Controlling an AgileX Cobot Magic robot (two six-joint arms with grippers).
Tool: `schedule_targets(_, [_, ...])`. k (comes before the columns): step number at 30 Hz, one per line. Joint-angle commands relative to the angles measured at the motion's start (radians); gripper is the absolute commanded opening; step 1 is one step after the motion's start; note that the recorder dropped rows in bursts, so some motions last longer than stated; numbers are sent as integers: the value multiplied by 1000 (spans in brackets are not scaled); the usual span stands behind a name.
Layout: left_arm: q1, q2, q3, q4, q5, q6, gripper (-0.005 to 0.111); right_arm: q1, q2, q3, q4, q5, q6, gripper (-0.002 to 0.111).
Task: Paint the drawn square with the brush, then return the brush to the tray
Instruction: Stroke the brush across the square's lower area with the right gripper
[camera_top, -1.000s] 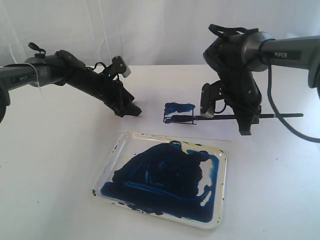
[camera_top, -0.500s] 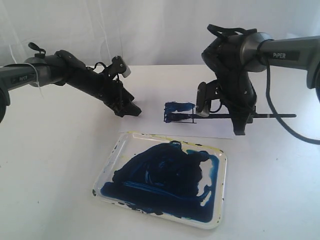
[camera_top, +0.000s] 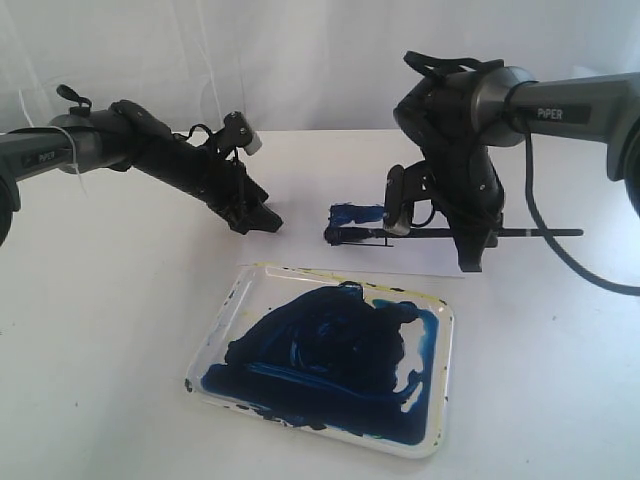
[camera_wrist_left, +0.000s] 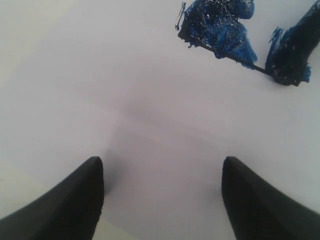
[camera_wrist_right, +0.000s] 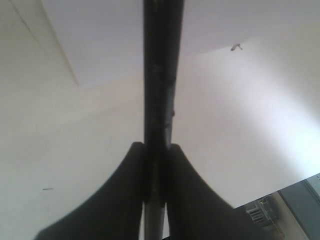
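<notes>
The right gripper (camera_top: 470, 250) is clamping the brush (camera_top: 545, 232) at mid-handle. In the right wrist view its two fingers are closing tight on the black shaft (camera_wrist_right: 159, 75), with no gap showing. The brush is lying nearly level beyond the far edge of the tray (camera_top: 232, 300). Its blue-stained bristles (camera_wrist_left: 290, 60) are meeting the lower part of the drawn square (camera_top: 357, 222), which is sitting on the paper sheet (camera_top: 425, 262) just past that same far edge.

Handling judgement: the brush is appearing light, thin and rigid along the handle, and soft only at the tip. A smooth round shaft is likely to twist or slide in a pinch grip, so a hold near the middle, as here, is suiting it. The wet bristles are probably going to smear whatever they touch.

The left gripper (camera_top: 262, 220) is hovering beyond the tray's far left corner, its fingers spread wide and holding nothing (camera_wrist_left: 162, 165).

Legible marking: the right arm is carrying the word "PiPER" (camera_top: 555, 114). The left arm is carrying a similar mark (camera_top: 42, 157), but it is too small to confirm.
</notes>
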Motion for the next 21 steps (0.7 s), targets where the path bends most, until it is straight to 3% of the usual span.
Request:
schedule_targets(1, [-3,3,3,20,19,-9,70,-2,-5,-2,-30,54,6,0])
schedule_targets(21, [-3,3,3,33,19,-9,70,-4,-5,-2,-143,67,113,0])
